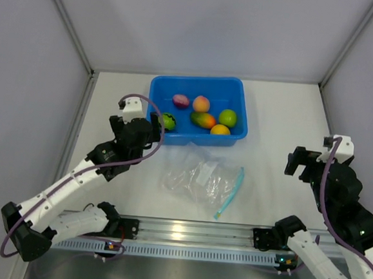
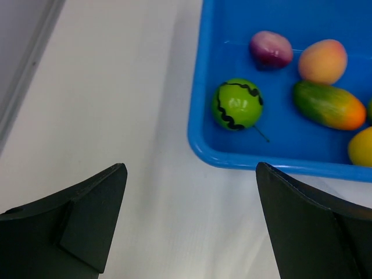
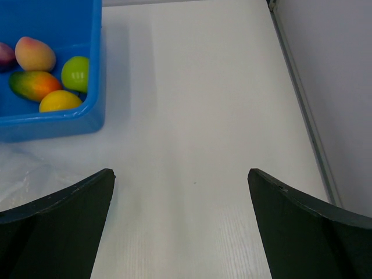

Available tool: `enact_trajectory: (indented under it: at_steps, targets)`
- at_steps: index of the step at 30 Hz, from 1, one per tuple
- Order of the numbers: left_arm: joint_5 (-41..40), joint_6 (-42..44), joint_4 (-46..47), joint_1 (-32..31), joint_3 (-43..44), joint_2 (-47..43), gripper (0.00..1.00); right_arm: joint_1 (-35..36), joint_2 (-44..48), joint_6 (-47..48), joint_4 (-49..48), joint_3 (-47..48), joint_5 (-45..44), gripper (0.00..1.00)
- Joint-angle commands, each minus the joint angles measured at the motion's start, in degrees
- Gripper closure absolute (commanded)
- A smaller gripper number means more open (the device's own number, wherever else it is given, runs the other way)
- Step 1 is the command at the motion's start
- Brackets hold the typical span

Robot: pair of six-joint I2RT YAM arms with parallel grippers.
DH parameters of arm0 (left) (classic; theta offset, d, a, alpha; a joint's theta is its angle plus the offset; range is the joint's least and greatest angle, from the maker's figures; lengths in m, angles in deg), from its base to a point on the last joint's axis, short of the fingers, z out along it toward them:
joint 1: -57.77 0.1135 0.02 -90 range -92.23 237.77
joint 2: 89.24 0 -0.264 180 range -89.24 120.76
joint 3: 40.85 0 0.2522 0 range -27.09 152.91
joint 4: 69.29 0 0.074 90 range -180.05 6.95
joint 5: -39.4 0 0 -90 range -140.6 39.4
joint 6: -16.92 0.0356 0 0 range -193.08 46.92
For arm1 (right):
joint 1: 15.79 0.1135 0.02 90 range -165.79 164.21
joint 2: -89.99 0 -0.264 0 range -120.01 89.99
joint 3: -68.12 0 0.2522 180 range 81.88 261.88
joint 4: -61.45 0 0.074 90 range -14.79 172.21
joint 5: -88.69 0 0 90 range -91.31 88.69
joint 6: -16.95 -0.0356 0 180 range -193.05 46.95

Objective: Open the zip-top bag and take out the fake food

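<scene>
The zip-top bag (image 1: 199, 179) lies flat on the table in front of the tub, its teal zipper strip (image 1: 229, 193) on the right; I see no fruit in it. A corner of it shows in the right wrist view (image 3: 35, 165). The fake food lies in the blue tub (image 1: 197, 81): the striped green (image 2: 236, 104), purple (image 2: 271, 49), peach (image 2: 322, 61), red-green (image 2: 328, 104), yellow (image 3: 60, 100) and lime green (image 3: 77, 73) fruits. My left gripper (image 2: 190, 168) is open and empty near the tub's front left corner (image 1: 145, 131). My right gripper (image 3: 181, 172) is open and empty over bare table at the right (image 1: 298, 162).
The table is boxed in by grey walls at the back and on both sides. A metal rail (image 1: 192, 233) with the arm bases runs along the near edge.
</scene>
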Motion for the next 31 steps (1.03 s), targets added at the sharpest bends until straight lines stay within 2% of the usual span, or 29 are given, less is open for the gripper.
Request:
enact_trajectory:
  at_steps: [1, 5, 11, 14, 17, 23, 31]
  targets:
    - [-4.27, 5.01, -1.39, 3.09, -1.01, -2.39, 0.02, -0.67, 1.06, 2.22, -0.43, -0.61, -2.92, 0.01]
    - [0.99, 6.15, -3.41, 9.24, -1.45, -8.34, 0.02, -0.59, 3.08, 2.57, -0.25, -0.43, -2.74, 0.01]
    - [2.85, 9.92, -7.46, 9.52, -1.27, -17.15, 0.02, -0.67, 4.58, 2.92, -0.07, -0.17, -3.98, 0.01]
    - [0.66, 12.65, -7.37, 9.52, -1.72, -18.39, 0.02, -0.59, 4.67, 2.92, -0.07, -0.16, -3.98, 0.01]
    - [-0.92, 11.78, -6.93, 9.52, -2.5, -18.56, 0.02, -0.59, 4.32, 2.93, 0.02, -0.16, -4.07, 0.01]
    - [1.53, 10.55, -6.32, 12.33, -4.0, -18.56, 0.02, -0.59, 3.7, 3.19, -0.34, -0.34, -3.45, 0.01]
    - [2.76, 11.51, -6.32, 12.68, -4.97, -18.3, 0.02, -0.67, 2.38, 2.31, -1.13, -0.16, -3.45, 0.0]
